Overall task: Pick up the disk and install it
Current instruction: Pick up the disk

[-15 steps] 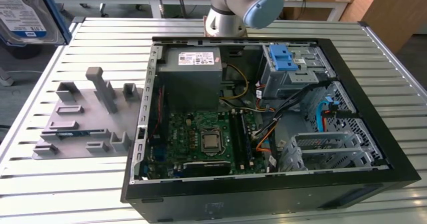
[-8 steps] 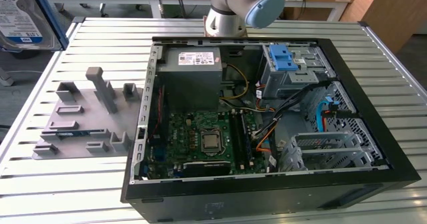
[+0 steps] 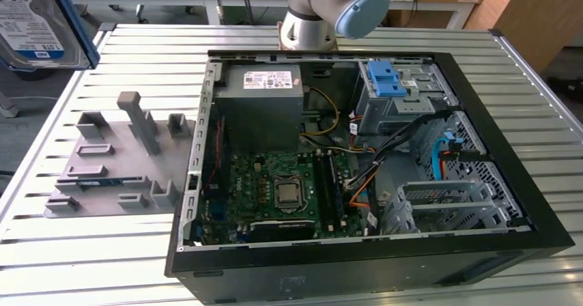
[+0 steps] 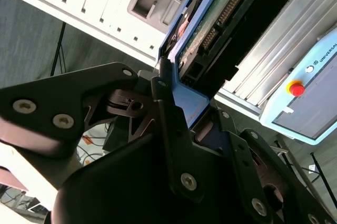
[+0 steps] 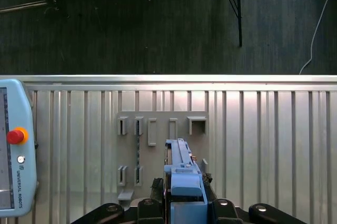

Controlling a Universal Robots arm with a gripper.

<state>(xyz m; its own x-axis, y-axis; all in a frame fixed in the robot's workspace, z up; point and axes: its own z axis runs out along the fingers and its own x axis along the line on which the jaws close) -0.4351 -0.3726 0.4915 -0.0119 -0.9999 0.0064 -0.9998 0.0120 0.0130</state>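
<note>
The disk [image 3: 35,20] hangs high above the table at the exterior view's left, its blue-and-white label facing the camera and a blue rail along its side. In the second wrist view my gripper [image 4: 179,100] is shut on the disk [image 4: 213,27], whose green circuit board and blue rail stick out past the black fingers [image 4: 166,103]. The first wrist view shows the disk [image 5: 181,174] edge-on, clamped in my gripper [image 5: 184,205] above the grey fixture plate [image 5: 158,150].
The open black computer case [image 3: 364,268] lies on the slatted metal table [image 3: 510,53], with a grey power supply [image 3: 264,87], a motherboard [image 3: 273,190] and a drive cage with a blue latch bracket [image 3: 387,80]. The grey fixture plate [image 3: 109,166] lies beside it. A teach pendant [image 5: 16,155] rests on the table.
</note>
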